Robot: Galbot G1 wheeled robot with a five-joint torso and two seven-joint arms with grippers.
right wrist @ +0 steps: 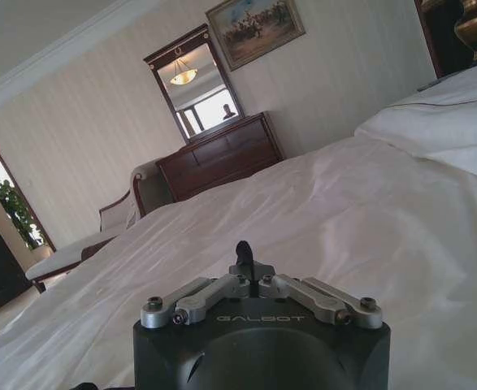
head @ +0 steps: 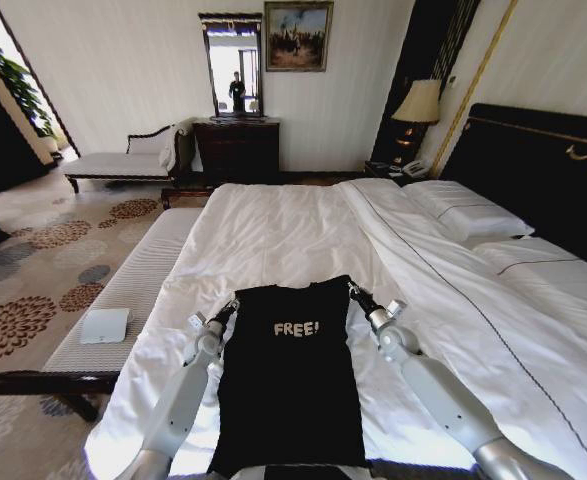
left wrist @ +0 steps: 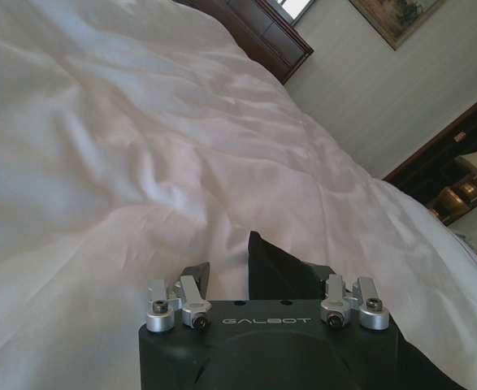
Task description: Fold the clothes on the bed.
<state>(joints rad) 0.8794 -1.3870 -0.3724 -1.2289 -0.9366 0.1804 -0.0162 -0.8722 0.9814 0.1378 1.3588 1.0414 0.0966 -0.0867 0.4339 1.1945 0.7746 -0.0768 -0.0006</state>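
The clothes are one black T-shirt with pale "FREE!" lettering, lying lengthwise over the near edge of the bed, sleeves not showing. My left gripper is at its far left corner. In the left wrist view this gripper stands open: one dark finger is bare over the sheet, and a peak of black fabric covers the other side. My right gripper is at the far right corner. Seen from the right wrist, it is shut, with a small dark tuft of the shirt pinched at its tips.
A pale striped bench runs along the bed's left side, with a small white pad on it. Pillows and a dark headboard are at the right. A dresser, chaise and lamp stand by the far wall.
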